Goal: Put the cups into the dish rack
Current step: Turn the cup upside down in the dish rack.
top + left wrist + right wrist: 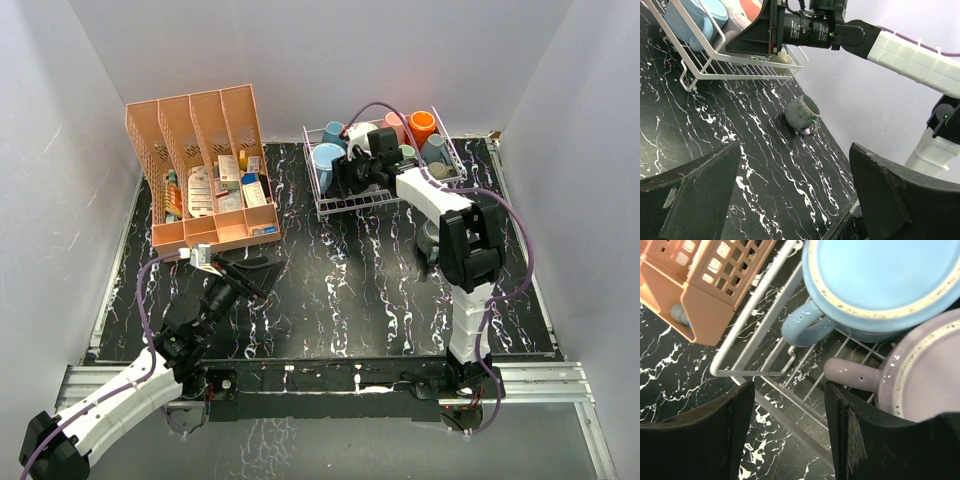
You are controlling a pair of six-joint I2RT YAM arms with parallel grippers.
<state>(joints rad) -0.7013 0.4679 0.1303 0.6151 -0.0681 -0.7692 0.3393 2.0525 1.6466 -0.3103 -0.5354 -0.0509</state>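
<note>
- The right tool point(347, 178) hangs over the left end of the dish rack point(345, 208), in the upper middle of the top view. Its jaws stand partly apart with nothing between them.
- In the right wrist view a light blue mug point(880, 280) fills the upper right and a lilac mug point(925, 375) sits just below it. Both are inside the rack, just beyond the fingertips, with their handles pointing left toward the rack's wire corner.
- The left tool point(250, 272) sits well above the bench point(330, 290), left of centre in the top view. It is wide open and empty, well apart from the rack.
- The left wrist view shows a dark grey mug point(802, 114) standing upright on the bench, outside the rack and near its corner. In the top view the right arm hides most of this mug.
- Only the top view shows the rack's far end, with an orange mug point(421, 128) and a pink mug point(395, 125) side by side, and the whole salmon organizer point(200, 170) at upper left.
</note>
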